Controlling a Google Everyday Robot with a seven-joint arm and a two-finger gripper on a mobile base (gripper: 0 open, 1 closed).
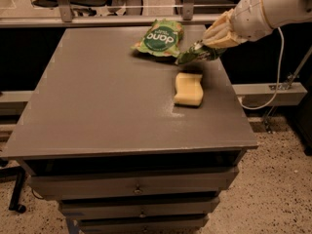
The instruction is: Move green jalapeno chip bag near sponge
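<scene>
Above the far right of the surface (107, 106), the gripper (210, 42) is holding the apparently light, crushable green jalapeno chip bag (195, 55), jaws clamped on its edge, near the sponge (189, 89).

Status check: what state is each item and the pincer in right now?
pincer: shut on jalapeno bag, over table far right
jalapeno bag: crumpled, held just beyond sponge
sponge: flat on table, free
logo bag: lying near far edge
drawers: shut
</scene>
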